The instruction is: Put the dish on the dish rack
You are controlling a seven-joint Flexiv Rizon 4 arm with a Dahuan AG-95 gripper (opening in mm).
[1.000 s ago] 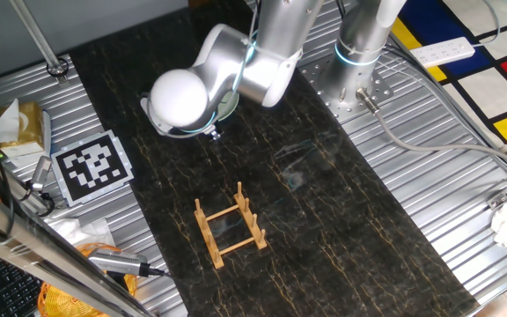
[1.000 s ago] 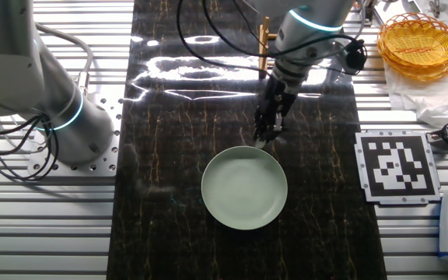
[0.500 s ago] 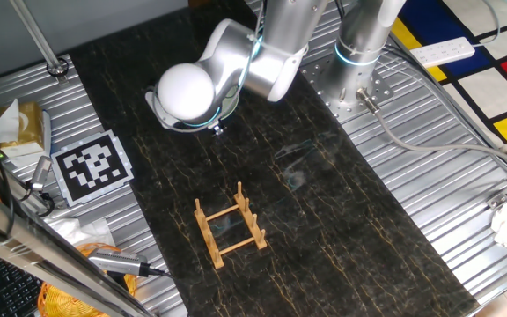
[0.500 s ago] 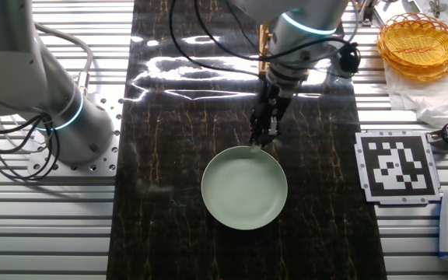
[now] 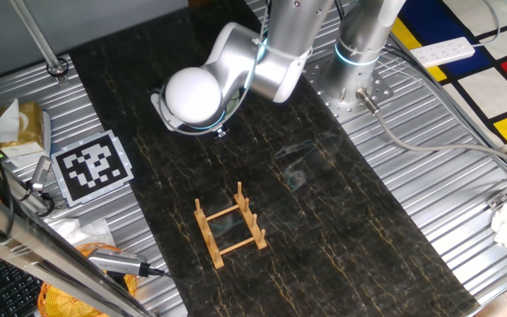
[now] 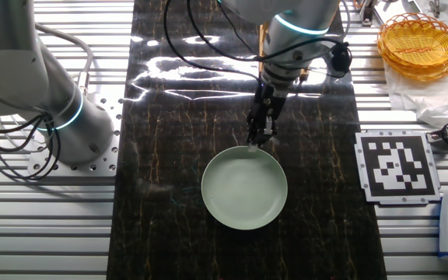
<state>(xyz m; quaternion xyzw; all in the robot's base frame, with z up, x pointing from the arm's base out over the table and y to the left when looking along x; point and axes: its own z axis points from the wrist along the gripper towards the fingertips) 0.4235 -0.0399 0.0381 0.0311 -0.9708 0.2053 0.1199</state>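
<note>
The pale mint-green dish (image 6: 244, 187) lies flat on the dark table mat. In the one fixed view only a sliver of the dish (image 5: 231, 102) shows, under the arm's white joint. My gripper (image 6: 255, 140) points down at the dish's far rim, its fingers slightly apart and holding nothing; in the one fixed view only the gripper's tip (image 5: 218, 132) shows. The small light-wood dish rack (image 5: 230, 225) stands empty nearer the mat's other end. In the other fixed view the arm hides most of the rack (image 6: 264, 35).
A second arm's base (image 6: 53, 101) stands beside the mat on the metal table. A printed marker tag (image 6: 395, 165) lies to the right, and a yellow wicker basket (image 6: 419, 44) sits at the far right corner. Cables run along the table edges.
The gripper has slid a little left along the table and closer to the dish's far rim. The dish and rack have not moved.
</note>
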